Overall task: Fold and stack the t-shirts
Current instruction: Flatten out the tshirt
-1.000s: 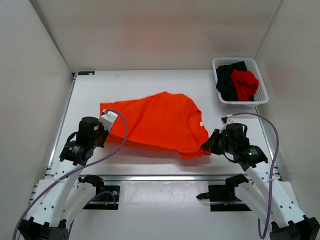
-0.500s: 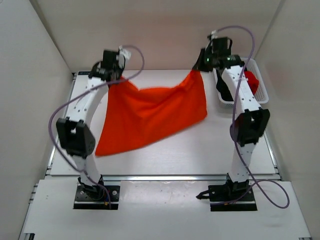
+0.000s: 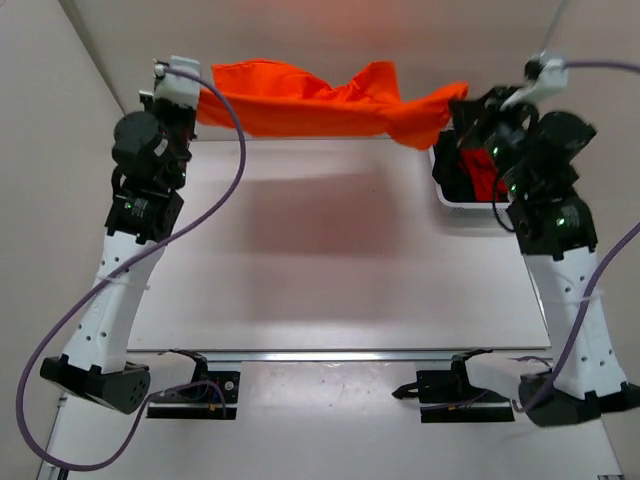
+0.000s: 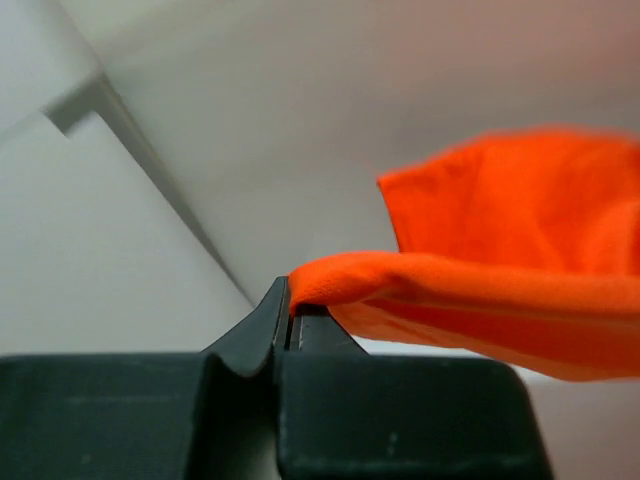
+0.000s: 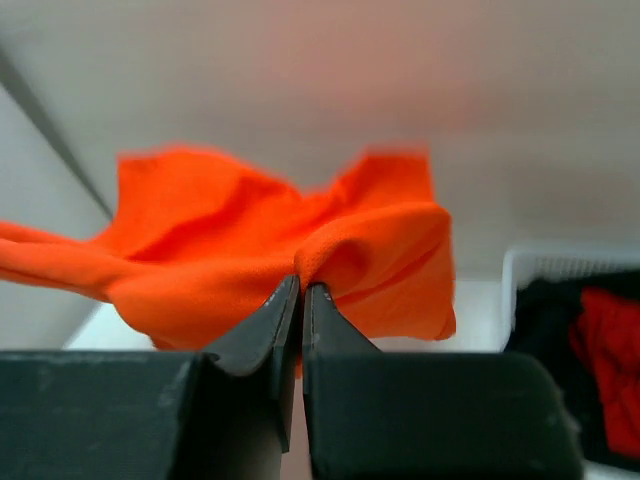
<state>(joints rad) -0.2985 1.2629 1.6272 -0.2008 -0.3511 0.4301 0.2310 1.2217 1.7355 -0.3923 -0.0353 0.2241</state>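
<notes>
Orange t-shirt (image 3: pixel 320 100) hangs slung in the air between two robot arms.
Its long axis runs sideways, from just beside the white basket (image 5: pixel 530 262) out to the far left, higher than the basket. Left claw (image 4: pixel 290 305) pinches tight the end farthest from the basket; right claw (image 5: pixel 300 290) pinches the end nearest it. Black t-shirt (image 5: pixel 545 335) and red t-shirt (image 5: pixel 612 360) lie inside the basket. Spreading the shirt on the bench (image 3: pixel 330 260) likely needs both ends lowered together.

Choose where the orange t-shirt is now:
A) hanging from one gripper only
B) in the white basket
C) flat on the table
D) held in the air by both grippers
D: the orange t-shirt hangs above the table, with the left gripper and the right gripper each shut on an end.
</notes>
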